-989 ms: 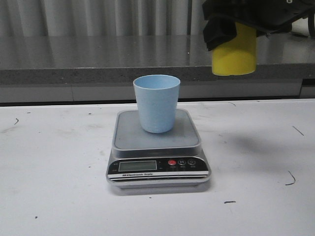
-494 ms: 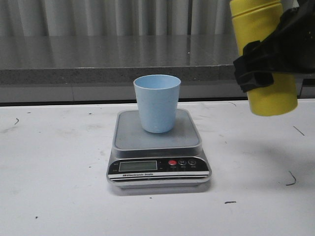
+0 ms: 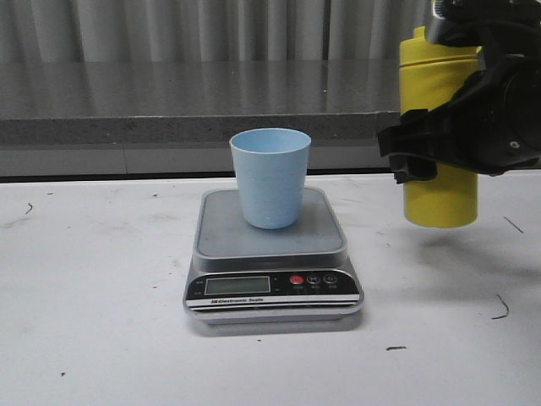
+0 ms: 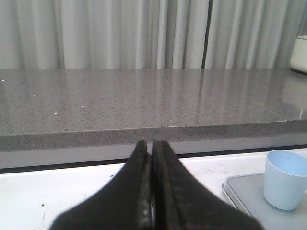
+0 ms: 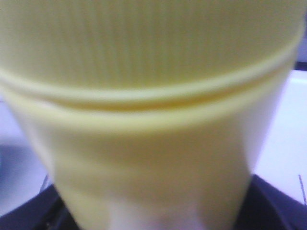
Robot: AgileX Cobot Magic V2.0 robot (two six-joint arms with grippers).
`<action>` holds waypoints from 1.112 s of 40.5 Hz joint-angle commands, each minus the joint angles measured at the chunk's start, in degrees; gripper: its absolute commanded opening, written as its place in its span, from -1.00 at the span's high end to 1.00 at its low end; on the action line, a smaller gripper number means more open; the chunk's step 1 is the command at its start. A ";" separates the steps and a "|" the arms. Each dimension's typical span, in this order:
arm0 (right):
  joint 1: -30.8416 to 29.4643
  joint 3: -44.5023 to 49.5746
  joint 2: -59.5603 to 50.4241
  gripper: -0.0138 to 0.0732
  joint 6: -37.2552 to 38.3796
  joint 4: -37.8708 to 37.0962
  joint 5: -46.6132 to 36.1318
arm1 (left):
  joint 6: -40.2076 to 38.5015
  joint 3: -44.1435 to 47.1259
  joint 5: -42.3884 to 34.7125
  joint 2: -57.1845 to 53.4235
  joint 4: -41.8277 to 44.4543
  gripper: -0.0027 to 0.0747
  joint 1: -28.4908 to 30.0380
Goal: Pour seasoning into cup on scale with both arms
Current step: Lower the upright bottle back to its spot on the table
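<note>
Sitting dead centre on the scale (image 3: 272,254) is the pale blue cup (image 3: 270,178), upright on the steel platform, and the scale itself is resting on the white table (image 3: 93,296). The LCD is too small to read, though the red and black buttons beside it are showing fine.

Off to the robot's right, the right gripper (image 3: 461,135) is clamping the yellow seasoning bottle (image 3: 439,199) around its middle, holding it upright and clear of the table, well apart from the cup. The black gripper body is covering most of the bottle's midsection, and the nozzle end is getting cut off at the top edge, so only the screw cap's shoulder is peeking out.

The right wrist view is basically all blurry yellow bottle (image 5: 148,120), way too close to make out anything but the ridge under the cap; the fingers themselves are barely showing at the bottom corners.

The left gripper (image 4: 152,191) is showing only in its own wrist camera, fingers pressed together with nothing between them, pointing toward the grey counter (image 4: 144,100). The cup (image 4: 286,179) and a corner of the scale (image 4: 240,191) are sitting at the edge there, partly cropped.
</note>
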 commanded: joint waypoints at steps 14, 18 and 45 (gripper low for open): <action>0.09 -1.59 6.17 0.43 7.73 -2.28 -14.18 | -0.46 -1.48 -4.83 0.57 -0.41 0.98 -0.01; 0.09 -1.59 6.93 0.43 7.84 -2.28 -14.47 | -0.46 -1.48 -4.83 0.57 -0.41 0.98 -0.01; 0.09 -1.55 8.73 -0.27 7.90 -2.27 -12.53 | -0.46 -1.48 -4.83 0.57 -0.41 0.98 -0.01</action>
